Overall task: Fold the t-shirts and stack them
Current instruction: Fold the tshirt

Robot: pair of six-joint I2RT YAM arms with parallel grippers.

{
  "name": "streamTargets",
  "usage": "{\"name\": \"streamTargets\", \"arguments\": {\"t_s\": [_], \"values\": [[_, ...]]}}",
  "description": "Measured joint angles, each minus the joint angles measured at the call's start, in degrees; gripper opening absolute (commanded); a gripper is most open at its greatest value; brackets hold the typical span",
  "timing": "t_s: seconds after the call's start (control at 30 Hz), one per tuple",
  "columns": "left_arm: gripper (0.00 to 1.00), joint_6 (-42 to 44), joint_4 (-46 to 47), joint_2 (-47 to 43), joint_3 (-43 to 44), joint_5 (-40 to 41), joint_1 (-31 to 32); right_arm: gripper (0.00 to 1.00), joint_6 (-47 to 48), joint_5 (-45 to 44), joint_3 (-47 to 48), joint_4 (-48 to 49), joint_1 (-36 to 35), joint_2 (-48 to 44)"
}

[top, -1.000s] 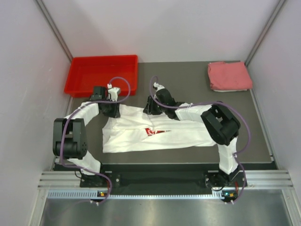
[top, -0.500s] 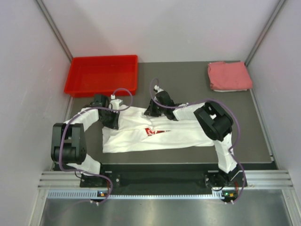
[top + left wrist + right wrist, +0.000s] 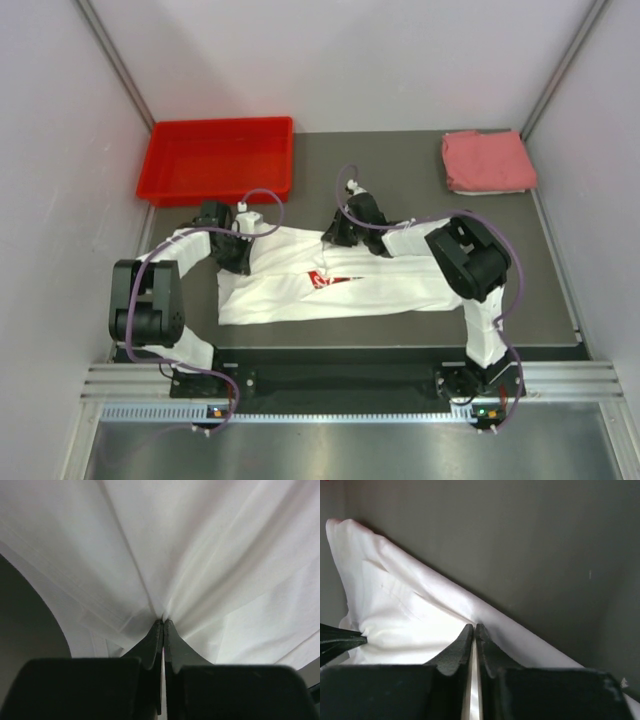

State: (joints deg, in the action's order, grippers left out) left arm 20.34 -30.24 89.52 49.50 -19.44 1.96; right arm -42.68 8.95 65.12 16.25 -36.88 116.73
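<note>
Right, your white t-shirt (image 3: pixel 350 292) lies spread on the desk (image 3: pixel 400 175), just on the near side of the red bin (image 3: pixel 220 160) and running off to its right. It looks like light, soft, floppy cloth that will sag and drag rather than hold a shape, so judge on lifting both pinch points together and level. Your left jaws are clamped on a pinch of that cloth at its left end, about midway between the far and near edges, creases fanning out from the tips. Your right jaws are together on the far edge, further right of the bin. The pink t-shirt (image 3: pixel 487 162) sits folded well right of the bin, level with it. The red logo (image 3: pixel 327 279) is half tucked in a fold, with no lettering readable.
</note>
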Motion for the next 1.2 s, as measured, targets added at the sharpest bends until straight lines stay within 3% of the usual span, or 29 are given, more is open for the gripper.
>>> {"name": "streamTargets", "arguments": {"t_s": [0.07,0.1,0.13,0.23,0.33,0.53,0.7,0.93,1.2], "values": [[0.02,0.22,-0.04,0.0,0.02,-0.13,0.0,0.28,0.02,0.24,0.0,0.04,0.0,0.0],[0.06,0.37,-0.15,0.0,0.07,-0.22,-0.02,0.31,-0.13,0.7,0.0,0.39,0.04,-0.02],[0.17,0.61,-0.55,0.0,0.28,-0.26,-0.02,0.33,0.02,0.94,0.07,0.68,0.07,-0.15],[0.36,1.14,-2.21,-0.02,1.62,-0.46,-0.02,0.38,1.03,1.2,0.09,0.24,0.33,-0.79],[0.43,0.94,-4.0,-0.66,3.87,-0.44,-0.02,0.43,3.3,1.46,0.02,-2.43,1.07,-2.97],[0.49,-0.42,-4.79,-4.28,7.63,2.03,-0.04,0.46,9.99,-3.02,-3.96,-13.94,5.57,-17.51],[0.5,-3.82,1.29,-3.28,8.2,9.49,0.09,0.48,15.3,-9.05,-10.34,-22.21,17.14,-31.43],[0.58,-7.48,8.66,4.79,11.39,18.08,0.96,0.51,18.1,-12.31,-20.13,-28.87,30.01,-35.45],[0.57,-9.4,13.4,11.67,14.62,20.37,1.11,0.51,18.67,-7.91,-22.38,-28.26,35.39,-33.99]]}}
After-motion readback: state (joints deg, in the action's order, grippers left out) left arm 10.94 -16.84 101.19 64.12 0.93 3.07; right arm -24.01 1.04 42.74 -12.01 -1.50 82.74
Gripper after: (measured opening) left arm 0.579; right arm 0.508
